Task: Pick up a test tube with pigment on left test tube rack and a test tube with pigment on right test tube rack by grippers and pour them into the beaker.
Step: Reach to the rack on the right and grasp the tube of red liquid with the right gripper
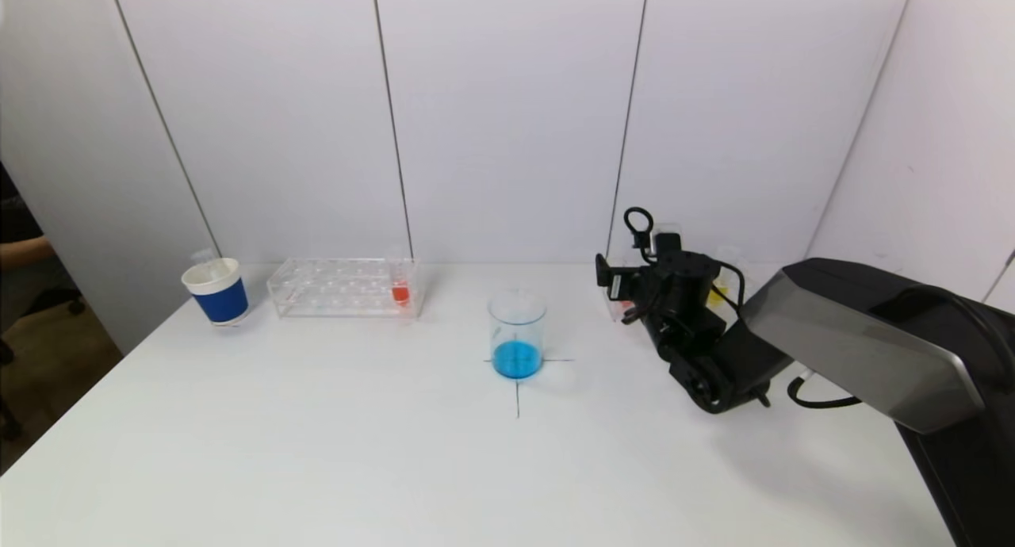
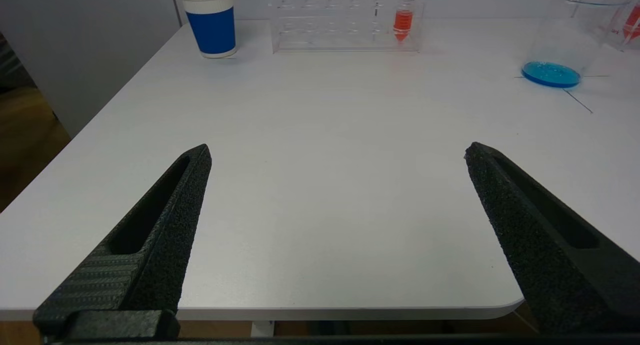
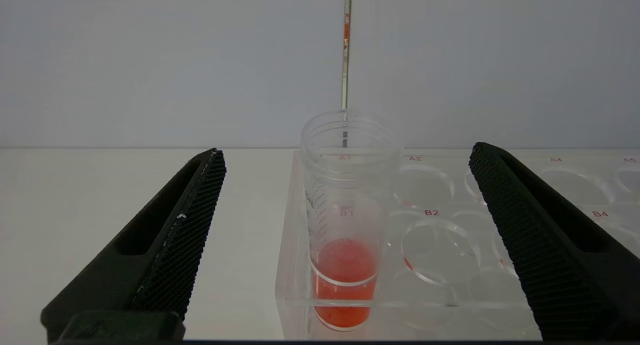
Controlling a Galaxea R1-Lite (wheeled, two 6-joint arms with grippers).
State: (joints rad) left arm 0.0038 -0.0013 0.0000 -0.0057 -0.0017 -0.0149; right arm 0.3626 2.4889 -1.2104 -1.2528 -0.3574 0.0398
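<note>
Lining up the right gripper [image 3: 347, 245] on the red-filled test tube [image 3: 345, 265] in the right test tube rack [image 3: 450, 265], near the tabletop's far right edge.

Its fingers stand wide open on either side of the tube, holding nothing. The tube looks light, rigid, smooth and uncapped, so a hold on the clear wall above the liquid, kept upright, seems safest. The left gripper [image 2: 337, 185], also spread wide and empty, hangs over the near left edge; the left test tube rack [image 1: 342, 287] with its red tube [image 1: 400, 292] sits at the far edge, beside a blue cup [image 1: 216, 291]. The beaker [image 1: 517, 334] of blue liquid stands mid-table; nothing blocks the way.
</note>
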